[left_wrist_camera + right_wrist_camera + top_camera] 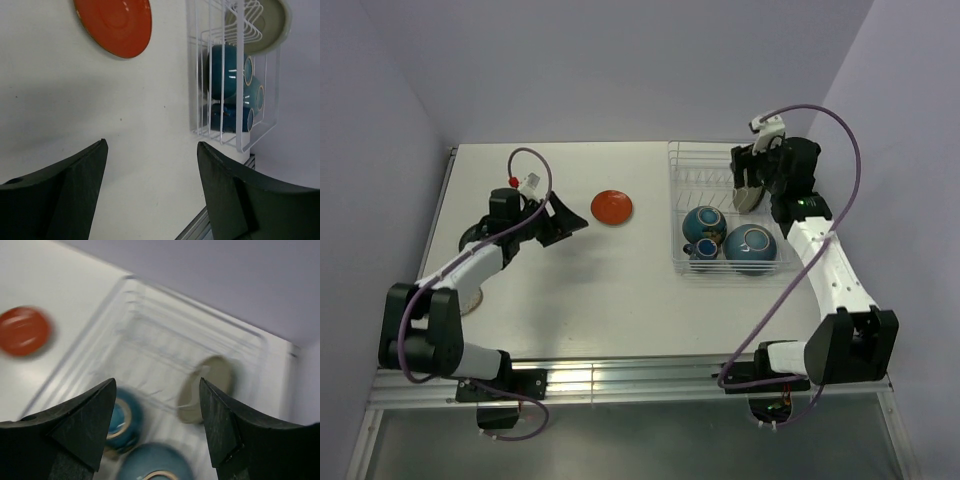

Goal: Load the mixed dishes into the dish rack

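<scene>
The white wire dish rack (672, 200) stands at the right. It holds two teal-blue bowls (704, 223) (751, 246) and a grey-olive plate (748, 197) standing on edge in its slots. An orange-red plate (611, 207) lies flat on the table left of the rack. My right gripper (752, 165) is open and empty above the grey-olive plate (205, 387); its own view (156, 382) is blurred. My left gripper (570, 218) is open and empty, low over the table, just left of the orange-red plate (114, 25).
A pale plate (470, 296) lies partly under my left forearm at the table's left. A dark round thing (472, 237) sits behind that arm, mostly hidden. Purple walls close in the back and both sides. The rack (239, 100) stands by the table's right edge.
</scene>
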You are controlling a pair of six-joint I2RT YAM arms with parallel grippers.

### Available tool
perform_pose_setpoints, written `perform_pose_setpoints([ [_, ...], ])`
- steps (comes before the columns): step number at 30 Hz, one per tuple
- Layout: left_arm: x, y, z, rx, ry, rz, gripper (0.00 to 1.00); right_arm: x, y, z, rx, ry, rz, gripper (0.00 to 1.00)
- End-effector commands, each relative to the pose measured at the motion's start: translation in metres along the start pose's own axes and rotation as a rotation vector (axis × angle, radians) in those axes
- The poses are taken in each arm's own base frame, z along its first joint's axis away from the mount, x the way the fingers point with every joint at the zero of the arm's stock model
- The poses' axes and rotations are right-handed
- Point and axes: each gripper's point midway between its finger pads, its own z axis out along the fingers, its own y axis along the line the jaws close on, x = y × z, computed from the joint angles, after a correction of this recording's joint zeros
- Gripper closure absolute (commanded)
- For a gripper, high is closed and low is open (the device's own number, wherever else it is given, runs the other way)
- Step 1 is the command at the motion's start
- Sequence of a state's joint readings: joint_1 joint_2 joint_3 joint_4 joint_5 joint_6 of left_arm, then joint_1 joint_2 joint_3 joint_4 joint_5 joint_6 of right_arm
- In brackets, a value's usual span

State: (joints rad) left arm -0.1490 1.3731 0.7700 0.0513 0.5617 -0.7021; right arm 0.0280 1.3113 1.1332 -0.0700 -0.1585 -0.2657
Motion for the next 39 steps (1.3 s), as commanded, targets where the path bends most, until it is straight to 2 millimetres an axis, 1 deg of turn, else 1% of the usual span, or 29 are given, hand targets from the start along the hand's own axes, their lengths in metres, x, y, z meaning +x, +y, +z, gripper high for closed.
perform_pose_setpoints([
  [1, -0.027, -0.02, 0.023, 0.074, -0.041, -0.065, 0.24, 0.01, 0.113, -0.057, -0.637, 0.025, 0.017, 0.26],
  [2, -0.022, -0.009, 0.037, 0.046, -0.014, -0.095, 0.28, 0.011, 0.127, -0.069, -0.727, 0.026, 0.033, 0.27],
  [3, -0.025, -0.005, 0.044, 0.033, -0.012, -0.106, 0.32, 0.013, 0.14, -0.08, -0.802, 0.029, 0.051, 0.28],
  [4, -0.038, -0.004, 0.051, 0.007, -0.042, -0.113, 0.34, 0.018, 0.152, -0.091, -0.863, 0.034, 0.071, 0.28],
  [5, -0.035, 0.011, 0.063, -0.037, -0.027, -0.138, 0.34, 0.017, 0.161, -0.1, -0.926, 0.015, 0.087, 0.29],
  [6, -0.036, 0.015, 0.069, -0.057, -0.029, -0.141, 0.34, 0.016, 0.163, -0.105, -0.94, 0.007, 0.099, 0.29],
  [7, -0.046, 0.02, 0.075, -0.09, -0.057, -0.137, 0.34, 0.015, 0.164, -0.111, -0.944, -0.012, 0.086, 0.29],
  [8, -0.043, 0.033, 0.084, -0.123, -0.049, -0.152, 0.34, 0.014, 0.164, -0.113, -0.946, -0.022, 0.08, 0.29],
  [9, -0.045, 0.038, 0.088, -0.138, -0.051, -0.154, 0.35, 0.014, 0.165, -0.115, -0.949, -0.028, 0.084, 0.29],
  [10, -0.051, 0.039, 0.093, -0.142, -0.062, -0.148, 0.35, 0.014, 0.166, -0.116, -0.953, -0.038, 0.084, 0.29],
  [11, -0.048, 0.051, 0.101, -0.169, -0.056, -0.16, 0.35, 0.014, 0.166, -0.117, -0.96, -0.039, 0.086, 0.29],
  [12, -0.048, 0.055, 0.106, -0.172, -0.055, -0.164, 0.36, 0.014, 0.168, -0.118, -0.971, -0.041, 0.086, 0.29],
  [13, -0.047, 0.063, 0.115, -0.182, -0.048, -0.181, 0.37, 0.015, 0.168, -0.119, -0.974, -0.037, 0.086, 0.29],
  [16, -0.046, 0.072, 0.13, -0.18, -0.042, -0.211, 0.39, 0.018, 0.168, -0.119, -0.98, -0.037, 0.09, 0.29],
  [19, -0.047, 0.075, 0.144, -0.163, -0.042, -0.229, 0.4, 0.019, 0.168, -0.12, -0.984, -0.038, 0.089, 0.29],
  [20, -0.047, 0.073, 0.147, -0.152, -0.037, -0.229, 0.41, 0.018, 0.167, -0.12, -0.983, -0.042, 0.085, 0.29],
  [21, -0.05, 0.07, 0.151, -0.142, -0.041, -0.23, 0.42, 0.018, 0.166, -0.12, -0.982, -0.041, 0.087, 0.29],
  [22, -0.046, 0.074, 0.156, -0.149, -0.029, -0.238, 0.44, 0.019, 0.166, -0.12, -0.984, -0.04, 0.088, 0.3],
  [24, -0.044, 0.073, 0.162, -0.148, -0.019, -0.239, 0.46, 0.018, 0.166, -0.12, -0.987, -0.043, 0.086, 0.3],
  [25, -0.044, 0.075, 0.166, -0.15, -0.018, -0.244, 0.49, 0.019, 0.165, -0.121, -0.987, -0.043, 0.091, 0.3],
  [27, -0.042, 0.076, 0.17, -0.153, -0.015, -0.258, 0.54, 0.018, 0.165, -0.121, -0.987, -0.044, 0.093, 0.3],
  [30, -0.036, 0.084, 0.172, -0.168, -0.006, -0.27, 0.58, 0.018, 0.163, -0.121, -0.985, -0.048, 0.1, 0.3],
  [33, -0.029, 0.088, 0.173, -0.165, 0.011, -0.277, 0.67, 0.019, 0.161, -0.121, -0.982, -0.047, 0.105, 0.3],
  [34, -0.029, 0.088, 0.174, -0.154, 0.009, -0.276, 0.78, 0.019, 0.161, -0.12, -0.982, -0.046, 0.106, 0.3],
  [36, -0.026, 0.085, 0.173, -0.121, 0.025, -0.29, 0.92, 0.02, 0.161, -0.119, -0.981, -0.043, 0.109, 0.3],
  [37, -0.028, 0.081, 0.174, -0.092, 0.015, -0.285, 1.0, 0.021, 0.161, -0.118, -0.98, -0.041, 0.11, 0.3],
  [39, -0.027, 0.074, 0.172, -0.055, 0.024, -0.287, 1.0, 0.023, 0.16, -0.118, -0.977, -0.037, 0.115, 0.3],
])
